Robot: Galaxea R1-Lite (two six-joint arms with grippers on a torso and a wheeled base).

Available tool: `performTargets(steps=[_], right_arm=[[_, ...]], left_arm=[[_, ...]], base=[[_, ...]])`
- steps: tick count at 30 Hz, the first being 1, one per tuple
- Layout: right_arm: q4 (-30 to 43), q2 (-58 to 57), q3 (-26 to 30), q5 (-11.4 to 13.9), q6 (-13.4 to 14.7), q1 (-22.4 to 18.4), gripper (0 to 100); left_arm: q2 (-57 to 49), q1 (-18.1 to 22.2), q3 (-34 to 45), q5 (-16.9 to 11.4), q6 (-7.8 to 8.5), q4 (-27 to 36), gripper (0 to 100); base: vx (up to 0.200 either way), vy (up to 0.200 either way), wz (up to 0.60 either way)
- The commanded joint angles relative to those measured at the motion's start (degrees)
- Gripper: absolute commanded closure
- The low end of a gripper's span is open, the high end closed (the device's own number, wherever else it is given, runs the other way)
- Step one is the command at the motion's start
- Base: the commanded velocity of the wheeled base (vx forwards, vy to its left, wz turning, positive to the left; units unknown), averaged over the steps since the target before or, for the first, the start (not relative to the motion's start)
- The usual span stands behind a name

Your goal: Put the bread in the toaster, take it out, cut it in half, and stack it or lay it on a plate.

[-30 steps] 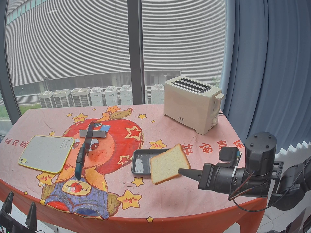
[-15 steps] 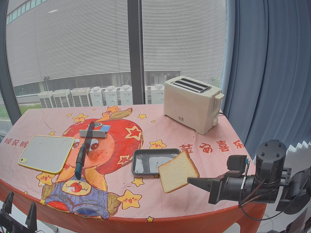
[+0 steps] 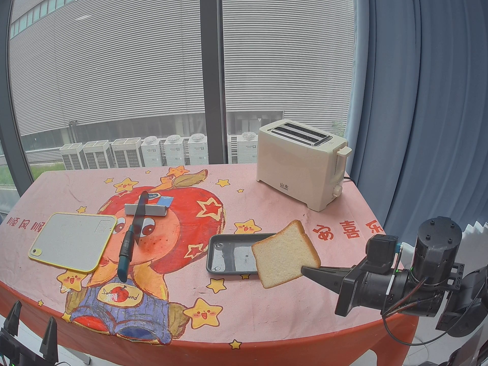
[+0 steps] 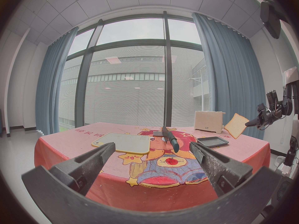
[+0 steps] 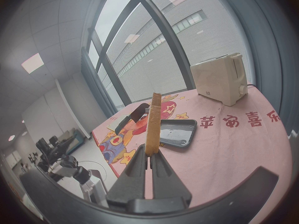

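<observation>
A slice of bread (image 3: 284,254) hangs tilted in the air over the right end of the dark tray (image 3: 223,260). My right gripper (image 3: 307,272) is shut on its lower right edge. In the right wrist view the bread (image 5: 153,122) stands edge-on between the closed fingers of that gripper (image 5: 149,154). The cream toaster (image 3: 300,162) sits at the back right with both slots empty. My left gripper (image 4: 151,145) stays open and holds nothing, low in front of the table's left front edge.
A knife (image 3: 129,237) with a teal handle lies left of centre, its blade resting on a grey block (image 3: 146,209). A cutting board (image 3: 71,241) with a yellow rim lies at the far left. Blue curtains hang to the right.
My right gripper has carried the bread to the right, off the tray's middle. It dipped toward the front edge, then rose. The left arm has not moved.
</observation>
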Motion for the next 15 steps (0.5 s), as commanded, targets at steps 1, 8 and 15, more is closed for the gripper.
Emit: performTargets(steps=[1,8,15], right_arm=[[-0.20,1.18,0.89,0.01,-3.83,-1.46,100],[-0.28,0.66,1.95,-0.08,-7.53,-1.64,100],[-1.95,-0.75,3.35,0.01,-8.93,-0.93,100]], left_arm=[[-0.57,0.00,0.84,0.02,-0.01,-0.04,0],[-0.57,0.00,0.84,0.02,-0.01,-0.04,0],[-0.57,0.00,0.84,0.02,-0.01,-0.04,0]], base=[[0.000,0.000,0.00],[0.000,0.000,0.00],[0.000,0.000,0.00]])
